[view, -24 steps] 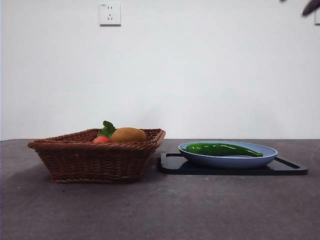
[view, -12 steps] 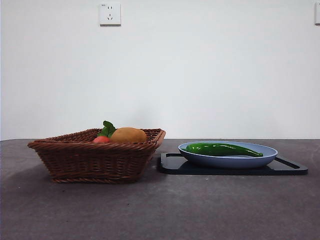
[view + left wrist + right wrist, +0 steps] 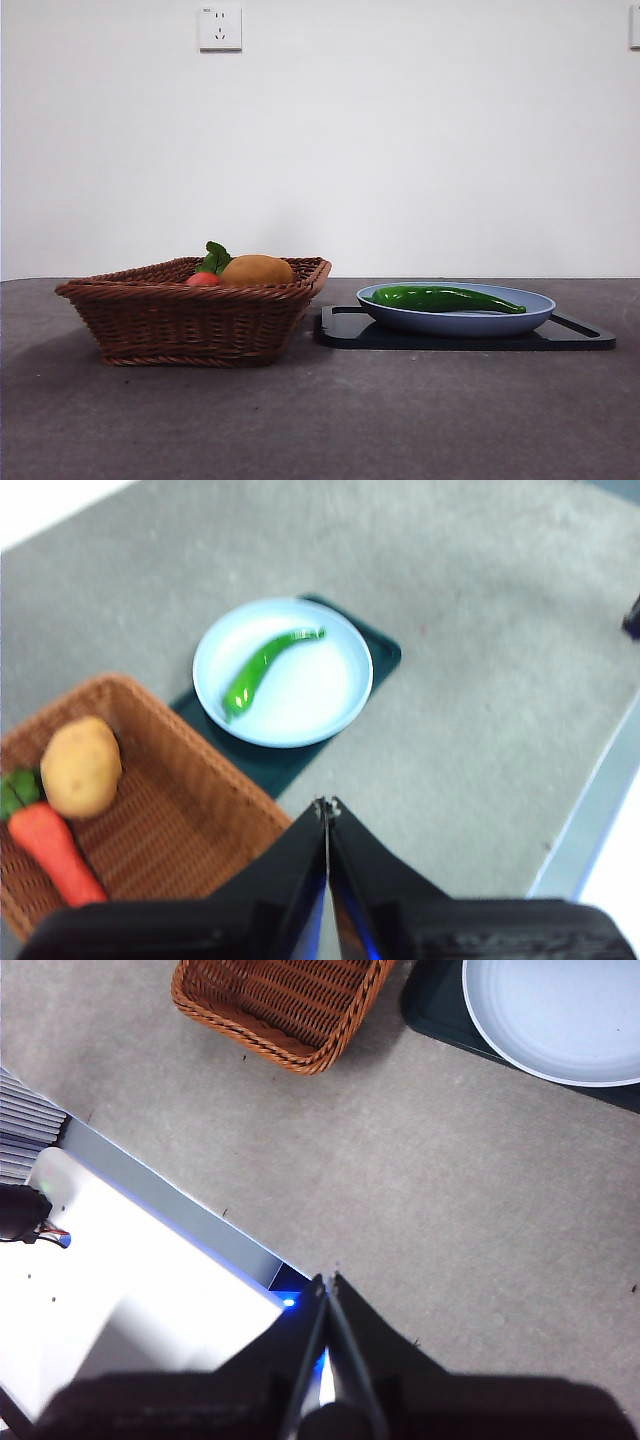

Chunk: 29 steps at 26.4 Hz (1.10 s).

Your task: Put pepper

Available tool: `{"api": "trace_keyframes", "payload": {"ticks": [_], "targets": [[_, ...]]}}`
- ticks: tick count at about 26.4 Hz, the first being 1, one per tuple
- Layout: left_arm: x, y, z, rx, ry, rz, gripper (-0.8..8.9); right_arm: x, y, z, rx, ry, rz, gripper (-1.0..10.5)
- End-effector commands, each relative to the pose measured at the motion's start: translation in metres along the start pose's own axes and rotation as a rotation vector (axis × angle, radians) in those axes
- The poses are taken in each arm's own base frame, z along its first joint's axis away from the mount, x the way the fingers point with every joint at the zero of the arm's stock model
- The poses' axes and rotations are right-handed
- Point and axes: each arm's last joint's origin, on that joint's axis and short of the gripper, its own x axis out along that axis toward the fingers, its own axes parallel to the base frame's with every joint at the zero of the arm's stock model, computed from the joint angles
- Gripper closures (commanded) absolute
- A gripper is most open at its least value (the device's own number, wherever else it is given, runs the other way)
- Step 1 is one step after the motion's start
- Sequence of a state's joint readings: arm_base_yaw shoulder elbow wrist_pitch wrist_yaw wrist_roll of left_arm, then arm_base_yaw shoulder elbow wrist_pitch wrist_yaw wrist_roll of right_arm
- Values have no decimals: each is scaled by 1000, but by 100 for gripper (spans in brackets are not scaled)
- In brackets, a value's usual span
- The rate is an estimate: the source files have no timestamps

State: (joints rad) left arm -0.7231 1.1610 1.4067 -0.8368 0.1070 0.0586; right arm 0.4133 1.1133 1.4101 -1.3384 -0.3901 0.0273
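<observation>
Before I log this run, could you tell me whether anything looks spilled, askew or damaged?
Nothing stands out: the long green pepper lies inside the blue plate on the black tray.

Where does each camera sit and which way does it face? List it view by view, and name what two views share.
Front view: low at table height, looking level at the wicker basket and the pepper on the blue plate; no arm shows.
Left wrist view: above, looking down on the basket, plate and pepper; left end effector shut.
Right wrist view: high over the table edge; right end effector shut.
All views share basket and plate.
</observation>
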Motion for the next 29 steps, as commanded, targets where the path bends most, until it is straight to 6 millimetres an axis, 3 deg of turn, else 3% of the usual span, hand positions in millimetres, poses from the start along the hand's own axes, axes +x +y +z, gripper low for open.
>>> {"api": "trace_keyframes", "payload": {"ticks": [1,5,9,12,15,20,29], "targets": [[-2,-2,7,3,-35,-8,806,-1,2,4,-6,-11,4,936],[-15,11,11,75,-110,156,806,-1,2,4,-6,-11,4,936],[-71,34,15,77,-355,348,806,-1,2,4,-5,-12,4,936],[-118,43,-1,53,-502,532,806,-1,2,4,-5,-11,4,936],[-138,45,-29,40,-590,714,806,-1,2,4,-5,-11,4,936],[-132,44,-76,33,-666,903,806,-1,2,4,-5,-11,4,936],[-72,50,-168,-24,-707,952,806,-1,2,4,-5,-11,4,936]]}}
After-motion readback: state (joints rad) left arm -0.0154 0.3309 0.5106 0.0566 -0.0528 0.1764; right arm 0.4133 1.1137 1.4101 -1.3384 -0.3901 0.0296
